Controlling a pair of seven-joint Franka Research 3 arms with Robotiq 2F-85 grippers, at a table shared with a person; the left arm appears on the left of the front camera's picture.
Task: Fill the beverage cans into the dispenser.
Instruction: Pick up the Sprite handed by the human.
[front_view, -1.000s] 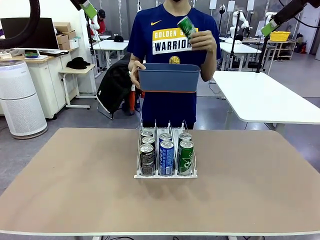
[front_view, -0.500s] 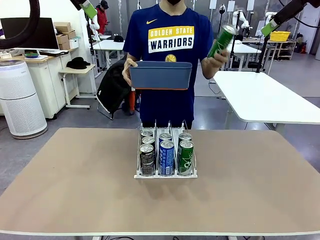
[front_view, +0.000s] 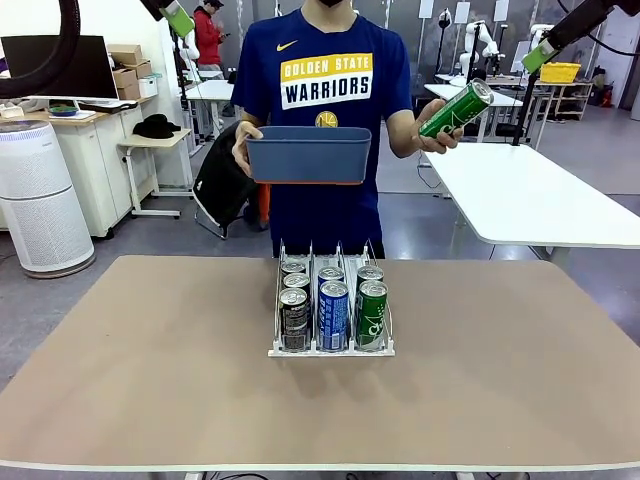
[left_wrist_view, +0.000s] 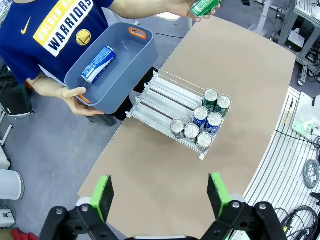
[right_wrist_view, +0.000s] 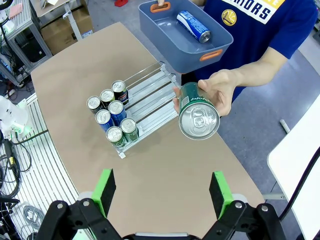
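The dispenser (front_view: 330, 351) stands mid-table with several cans (front_view: 332, 312) at its front: black, blue and green lanes. From above, the rear of the dispenser's lanes (left_wrist_view: 160, 100) is bare. A person at the far side holds a dark blue tub (front_view: 308, 155) in one hand and a tilted green can (front_view: 455, 108) in the other, out to picture right. A blue Pocari can (left_wrist_view: 98, 64) lies in the tub (left_wrist_view: 125, 50). My left gripper (left_wrist_view: 160, 192) and right gripper (right_wrist_view: 162, 191) hang high above the table, both open with nothing between the fingers. The green can (right_wrist_view: 198, 111) is well below the right one.
The tan table (front_view: 150, 380) has bare room left, right and in front of the dispenser. A white table (front_view: 530, 200) stands behind on the right and a white air purifier (front_view: 35, 200) on the left. Cables and metal rails (left_wrist_view: 295, 150) run along the table's near side.
The person's hand has swung the green can from the chest out to picture right and tilted it. The tub shifted slightly left. Both arms have stayed still.
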